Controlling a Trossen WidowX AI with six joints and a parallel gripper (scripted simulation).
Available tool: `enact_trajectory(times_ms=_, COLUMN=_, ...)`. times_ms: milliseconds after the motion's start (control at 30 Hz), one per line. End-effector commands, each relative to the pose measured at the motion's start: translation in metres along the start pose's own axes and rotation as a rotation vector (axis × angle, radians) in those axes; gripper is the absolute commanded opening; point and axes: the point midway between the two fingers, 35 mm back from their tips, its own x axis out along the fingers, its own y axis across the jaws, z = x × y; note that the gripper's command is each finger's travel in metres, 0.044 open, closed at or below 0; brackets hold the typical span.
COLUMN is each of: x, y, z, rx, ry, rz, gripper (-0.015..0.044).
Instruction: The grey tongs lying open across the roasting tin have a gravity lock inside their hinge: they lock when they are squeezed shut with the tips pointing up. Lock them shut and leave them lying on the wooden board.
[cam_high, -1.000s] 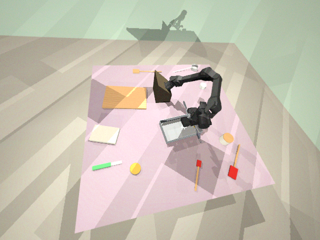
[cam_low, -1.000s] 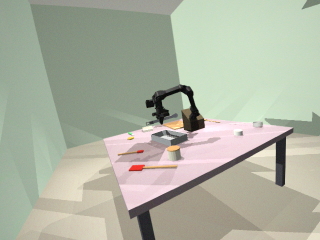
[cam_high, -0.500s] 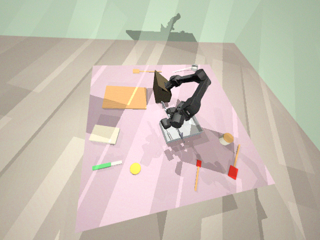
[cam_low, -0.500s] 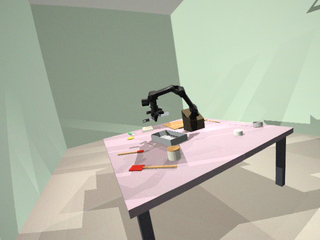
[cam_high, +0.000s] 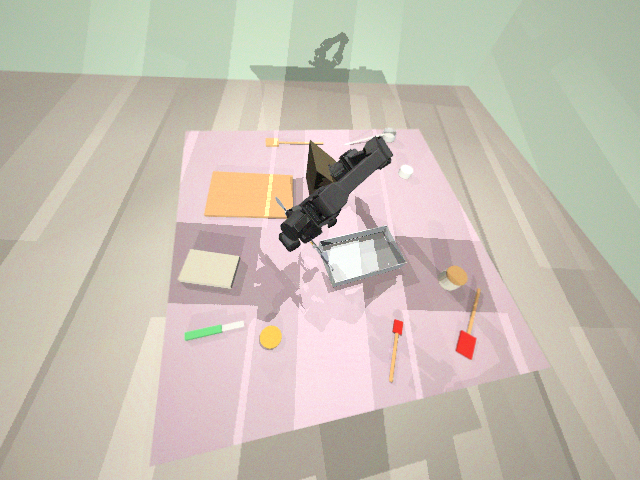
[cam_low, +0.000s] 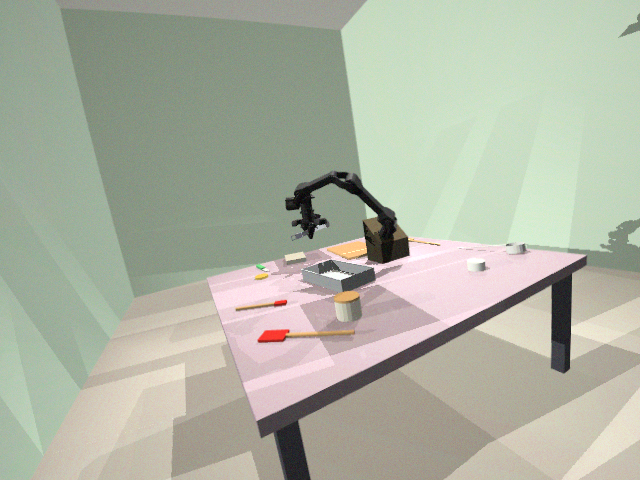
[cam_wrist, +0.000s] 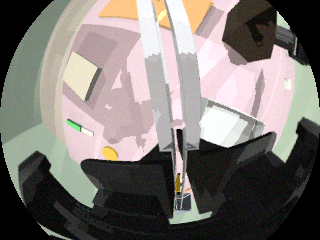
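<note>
The grey tongs (cam_high: 323, 256) (cam_low: 322, 227) (cam_wrist: 188, 85) hang in the air in my gripper (cam_low: 310, 233) (cam_wrist: 174, 133), which is shut on their two arms. The arms run almost side by side with a narrow gap. Their long ends point towards the wooden board (cam_high: 237, 193) (cam_low: 345, 250) (cam_wrist: 119, 10); that end looks a little higher in the exterior view. A small yellow mark shows near the hinge end in the wrist view. Whether the lock has caught cannot be seen. The roasting tin (cam_high: 369, 275) (cam_low: 357, 281) (cam_wrist: 220, 126) stands empty on the table. The arm hides the tongs' middle in the top view.
A dark block (cam_high: 317, 165) (cam_low: 395, 246) (cam_wrist: 250, 32) stands by the arm's base, right of the board. A beige block (cam_high: 209, 268) (cam_low: 295, 257) lies in front of the board. A jar with an orange lid (cam_high: 452, 277) (cam_low: 347, 307) and two red spatulas are farther right.
</note>
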Motion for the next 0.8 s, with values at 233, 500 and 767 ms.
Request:
enact_trajectory(times_ms=233, x=0.011, y=0.034, z=0.075, rx=-0.137, ry=0.007, rz=-0.023, gripper=-0.0150)
enact_trajectory(times_ms=500, x=0.008, y=0.037, z=0.087, rx=-0.156, ry=0.004, rz=-0.017, gripper=-0.0150)
enact_trajectory(times_ms=767, x=-0.003, y=0.045, z=0.145, rx=-0.247, ry=-0.008, rz=0.004, gripper=-0.0150)
